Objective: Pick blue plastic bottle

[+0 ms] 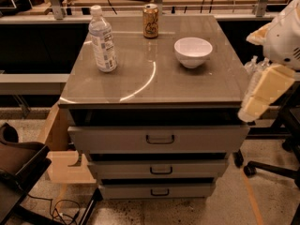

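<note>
So the blue plastic bottle (102,39) is stood upright on the left part of the cabinet top (187,86), set a little in from the left edge. It's made of clear plastic with a faint bluish tint and closed off by a white cap. A white label with dark print is wrapped around the middle of the body. Whether any liquid is inside can't really be told. It isn't touched or leaned on by anything. The gripper (262,95) is seen way over at the right edge of the view, off the side of the cabinet and well apart from the bottle.
</note>
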`<state>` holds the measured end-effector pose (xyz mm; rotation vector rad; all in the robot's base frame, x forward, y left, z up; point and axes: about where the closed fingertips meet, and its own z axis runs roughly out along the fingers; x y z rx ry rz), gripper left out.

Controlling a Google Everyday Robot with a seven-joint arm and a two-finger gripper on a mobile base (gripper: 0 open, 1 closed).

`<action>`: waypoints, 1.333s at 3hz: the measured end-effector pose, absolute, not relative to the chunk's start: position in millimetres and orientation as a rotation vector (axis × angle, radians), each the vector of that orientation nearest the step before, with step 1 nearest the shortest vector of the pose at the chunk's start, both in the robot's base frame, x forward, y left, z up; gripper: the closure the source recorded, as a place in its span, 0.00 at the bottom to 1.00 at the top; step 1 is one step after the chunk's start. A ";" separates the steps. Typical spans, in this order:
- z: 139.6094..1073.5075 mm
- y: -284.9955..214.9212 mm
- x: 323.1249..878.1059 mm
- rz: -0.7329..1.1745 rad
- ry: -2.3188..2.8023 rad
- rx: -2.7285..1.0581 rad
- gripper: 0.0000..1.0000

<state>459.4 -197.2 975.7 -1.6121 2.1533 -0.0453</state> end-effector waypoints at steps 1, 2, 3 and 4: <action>947.8 -169.9 487.6 0.174 2.107 -1.409 0.00; 944.6 -139.0 527.0 0.349 1.986 -1.235 0.00; 958.3 -111.6 567.5 0.455 1.814 -1.091 0.00; 978.6 -87.6 599.8 0.507 1.642 -0.954 0.00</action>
